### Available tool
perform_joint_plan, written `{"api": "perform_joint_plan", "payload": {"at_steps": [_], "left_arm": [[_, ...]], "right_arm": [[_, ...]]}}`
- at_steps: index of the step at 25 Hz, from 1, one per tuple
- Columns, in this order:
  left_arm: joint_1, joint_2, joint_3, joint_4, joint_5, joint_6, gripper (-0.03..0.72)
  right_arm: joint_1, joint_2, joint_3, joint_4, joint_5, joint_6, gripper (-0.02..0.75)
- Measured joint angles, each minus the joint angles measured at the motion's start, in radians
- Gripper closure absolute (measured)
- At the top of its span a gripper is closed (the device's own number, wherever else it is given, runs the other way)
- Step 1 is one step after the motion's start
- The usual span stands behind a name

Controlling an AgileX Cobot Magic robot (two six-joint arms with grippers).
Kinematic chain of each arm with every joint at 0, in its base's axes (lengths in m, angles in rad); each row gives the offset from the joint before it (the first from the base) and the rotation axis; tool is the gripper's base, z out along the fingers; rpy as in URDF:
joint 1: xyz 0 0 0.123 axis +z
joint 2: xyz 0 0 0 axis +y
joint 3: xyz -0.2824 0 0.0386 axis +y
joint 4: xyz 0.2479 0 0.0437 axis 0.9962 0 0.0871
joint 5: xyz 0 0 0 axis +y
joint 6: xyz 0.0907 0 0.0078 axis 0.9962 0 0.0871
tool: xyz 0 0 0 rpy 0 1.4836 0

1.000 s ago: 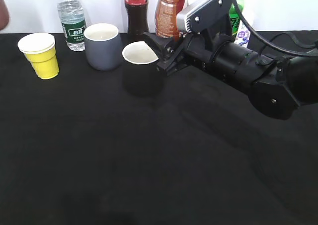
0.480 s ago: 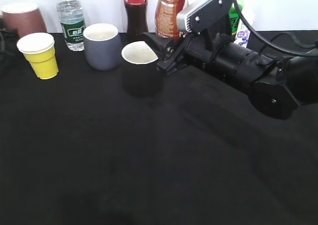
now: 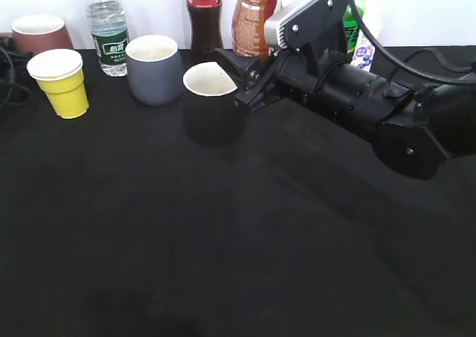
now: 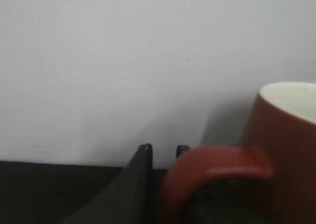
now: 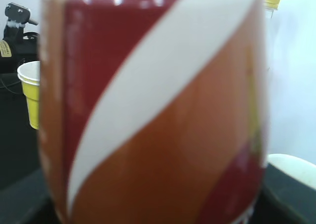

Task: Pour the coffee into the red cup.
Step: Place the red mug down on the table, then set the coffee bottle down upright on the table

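Note:
The red cup [image 3: 41, 32] is at the far back left, behind the yellow paper cup. In the left wrist view its red handle [image 4: 212, 164] lies between my left gripper's [image 4: 164, 149] narrow jaws, with the cup body [image 4: 286, 150] to the right. The left gripper is partly visible at the far left edge of the exterior view. The coffee bottle [image 3: 254, 17] stands upright at the back. My right gripper [image 3: 227, 77] has its jaws on either side of the bottle's lower part. The orange, red and white label [image 5: 158, 110] fills the right wrist view and hides the fingers.
A yellow paper cup [image 3: 59, 80], a water bottle [image 3: 108, 36], a grey mug [image 3: 154, 68] and a black mug [image 3: 212, 99] stand along the back left. A cola bottle [image 3: 203, 13] is next to the coffee, and a green bottle [image 3: 349, 24] is behind the right arm.
The red cup has come in from the far left edge and moved right and down, to just behind the yellow cup. The right arm and the coffee bottle have not moved.

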Motion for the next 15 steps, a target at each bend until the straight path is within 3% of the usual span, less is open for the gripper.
{"api": "perform_joint_plan", "payload": {"at_steps": [2, 8, 15], "left_arm": [[0.000, -0.011, 0.030, -0.001, 0.001, -0.003, 0.454], [0.000, -0.071, 0.098, -0.003, 0.012, -0.005, 0.342], [0.001, -0.155, 0.232, -0.007, -0.019, -0.001, 0.335]], "right_arm": [[0.000, 0.000, 0.000, 0.000, 0.000, 0.000, 0.204], [0.000, 0.000, 0.000, 0.000, 0.000, 0.000, 0.204], [0.000, 0.000, 0.000, 0.000, 0.000, 0.000, 0.204]]}}
